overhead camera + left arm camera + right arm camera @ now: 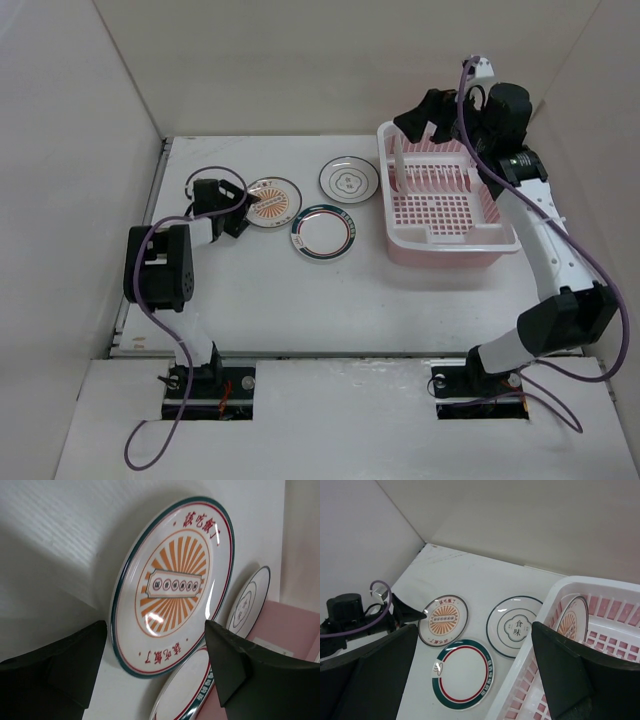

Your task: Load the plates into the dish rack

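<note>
Left wrist: orange-sunburst plate (172,587), green-rimmed

**Inspector:** What sort of premises are we looking at?

**Assessor:** It is presenting as a robotics lab test cell. Plain white panel walls (70,150) are boxing in a flat white table (300,300). A black-and-white jointed left arm (160,270) and its matching right arm (540,225) are standing bolted at the table's near edge, trailing purple cables (462,95).

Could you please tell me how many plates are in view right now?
4: an orange sunburst plate, a flower plate and a green-rimmed plate lie on the table; a second sunburst plate stands upright in the dish rack. None appears hidden.
</note>
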You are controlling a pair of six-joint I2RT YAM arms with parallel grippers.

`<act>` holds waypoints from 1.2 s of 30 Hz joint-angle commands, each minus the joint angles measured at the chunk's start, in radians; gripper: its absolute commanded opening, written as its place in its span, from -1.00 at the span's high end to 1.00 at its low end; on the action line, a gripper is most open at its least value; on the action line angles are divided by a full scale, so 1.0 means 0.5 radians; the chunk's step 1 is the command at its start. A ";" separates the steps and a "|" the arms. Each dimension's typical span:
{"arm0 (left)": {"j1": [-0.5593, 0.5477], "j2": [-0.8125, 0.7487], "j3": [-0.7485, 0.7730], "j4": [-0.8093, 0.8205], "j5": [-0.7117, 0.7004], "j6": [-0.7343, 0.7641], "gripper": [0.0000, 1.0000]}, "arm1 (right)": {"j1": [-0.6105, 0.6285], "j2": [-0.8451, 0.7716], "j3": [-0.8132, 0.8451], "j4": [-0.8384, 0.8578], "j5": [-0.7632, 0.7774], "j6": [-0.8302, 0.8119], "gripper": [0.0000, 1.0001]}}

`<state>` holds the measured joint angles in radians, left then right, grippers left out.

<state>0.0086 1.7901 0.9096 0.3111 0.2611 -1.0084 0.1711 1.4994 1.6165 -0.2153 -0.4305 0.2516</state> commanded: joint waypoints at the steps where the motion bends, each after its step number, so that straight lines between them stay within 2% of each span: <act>1: 0.014 0.135 0.147 -0.223 -0.077 -0.029 -0.47 | -0.008 -0.106 0.013 0.136 -0.035 -0.003 -1.00; 4: 0.014 0.181 0.267 -0.327 -0.120 -0.066 -0.21 | -0.008 -0.124 0.037 0.136 -0.016 -0.021 -1.00; 6: 0.014 0.200 0.313 -0.370 -0.139 -0.066 -0.13 | -0.008 -0.142 0.059 0.136 0.008 -0.021 -1.00; 8: 0.014 0.224 0.337 -0.392 -0.139 -0.066 0.13 | -0.008 -0.143 0.083 0.136 0.032 -0.043 -1.00; 11: 0.014 0.243 0.380 -0.441 -0.157 -0.085 1.00 | -0.008 -0.143 0.133 0.096 0.033 -0.043 -1.00; 18: 0.014 0.322 0.512 -0.561 -0.175 -0.063 1.00 | -0.008 -0.045 0.206 0.038 0.051 -0.083 -1.00; 20: 0.014 0.228 0.494 -0.561 -0.197 -0.045 1.00 | -0.008 0.001 0.243 -0.002 0.051 -0.083 -1.00; 24: 0.014 0.059 0.610 -0.760 -0.313 0.065 1.00 | 0.096 0.146 0.292 -0.137 0.081 -0.404 -1.00; 27: 0.014 -0.033 0.842 -1.072 -0.393 0.148 1.00 | 0.344 0.198 0.320 -0.277 0.277 -0.726 -1.00; 28: -0.005 -0.034 0.926 -1.186 -0.421 0.148 1.00 | 0.424 0.225 0.341 -0.311 0.339 -0.964 -1.00; 29: -0.005 -0.034 1.018 -1.427 -0.448 0.170 1.00 | 0.592 0.226 0.341 -0.330 0.461 -1.088 -1.00; 31: -0.005 0.003 1.276 -1.673 -0.470 0.170 1.00 | 0.752 0.277 0.317 -0.330 0.609 -1.348 -1.00; 33: -0.005 0.028 1.405 -1.928 -0.440 0.191 1.00 | 0.924 0.336 0.317 -0.361 0.768 -1.432 -1.00; 36: -0.005 -0.030 1.494 -2.042 -0.357 0.191 1.00 | 1.078 0.462 0.405 -0.407 0.830 -1.574 -1.00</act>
<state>0.0082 1.8431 1.6123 -0.5163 0.0643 -0.9344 0.6685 1.7107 1.7523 -0.4049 -0.1272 -0.3740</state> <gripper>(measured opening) 0.042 0.999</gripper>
